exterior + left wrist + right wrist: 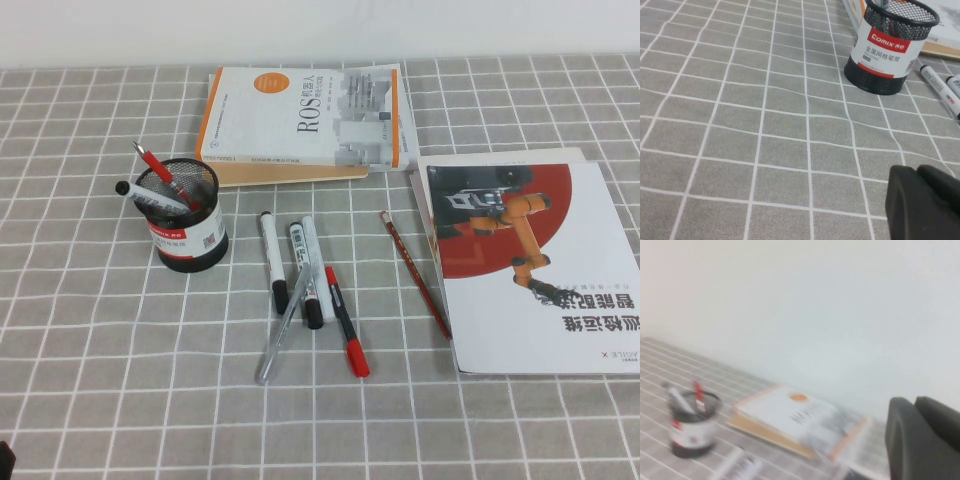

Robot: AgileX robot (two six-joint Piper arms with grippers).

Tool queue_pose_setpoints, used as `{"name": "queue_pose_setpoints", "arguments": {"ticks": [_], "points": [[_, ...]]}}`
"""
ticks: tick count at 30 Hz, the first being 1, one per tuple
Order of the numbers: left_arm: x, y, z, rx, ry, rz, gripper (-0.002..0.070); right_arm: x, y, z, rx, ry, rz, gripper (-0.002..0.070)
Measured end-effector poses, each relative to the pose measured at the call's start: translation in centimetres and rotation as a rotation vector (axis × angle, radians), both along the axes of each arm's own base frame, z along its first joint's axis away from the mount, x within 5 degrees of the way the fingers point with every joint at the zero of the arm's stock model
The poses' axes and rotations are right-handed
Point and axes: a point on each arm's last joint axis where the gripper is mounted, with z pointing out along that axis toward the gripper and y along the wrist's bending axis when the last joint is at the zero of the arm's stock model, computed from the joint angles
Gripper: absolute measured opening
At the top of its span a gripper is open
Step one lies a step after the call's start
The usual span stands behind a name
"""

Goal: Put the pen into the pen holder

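We log pen in pen holder, frame left, left tool low over bench, right tool raised, both tools shut.

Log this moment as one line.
pen: in pen holder | left gripper: low, near holder, holding nothing | right gripper: raised, holding nothing | markers: on table

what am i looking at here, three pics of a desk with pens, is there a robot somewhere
Yes: a two-armed robot. One picture looks down from a raised camera; the other two come from cameras on its wrists. The dark shape in each wrist picture is that arm's gripper: left gripper low over the cloth, right gripper raised, facing the wall. Neither holds anything. On the checked table are a mesh pen holder with a red pen in it, loose markers, a pencil and two stacks of books.
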Motion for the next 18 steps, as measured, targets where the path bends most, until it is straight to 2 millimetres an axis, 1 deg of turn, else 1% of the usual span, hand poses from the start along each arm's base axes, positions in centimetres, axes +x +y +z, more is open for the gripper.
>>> {"name": "queue_pose_setpoints", "arguments": {"ticks": [3, 5, 8, 12, 16, 18], "points": [[0.0, 0.0, 0.0, 0.000, 0.000, 0.000, -0.0005, 0.1, -0.5, -2.3, 0.048, 0.032, -0.051, -0.0012], [0.0, 0.0, 0.0, 0.000, 0.000, 0.000, -0.0005, -0.3, -0.7, -3.9, 0.122, 0.065, -0.040, -0.0012], [0.0, 0.0, 0.0, 0.000, 0.000, 0.000, -0.0005, -0.9, -1.3, -5.8, 0.176, 0.104, -0.052, -0.0012], [0.0, 0.0, 0.0, 0.000, 0.000, 0.000, -0.0005, -1.9, -2.7, -8.0, 0.155, 0.120, -0.172, -0.0012], [0.0, 0.0, 0.0, 0.000, 0.000, 0.000, -0.0005, -2.9, -3.9, -10.0, 0.183, 0.133, -0.313, -0.0012], [0.0, 0.0, 0.0, 0.000, 0.000, 0.000, -0.0005, -3.3, -4.2, -11.5, 0.227, 0.203, -0.358, -0.0012]]}}
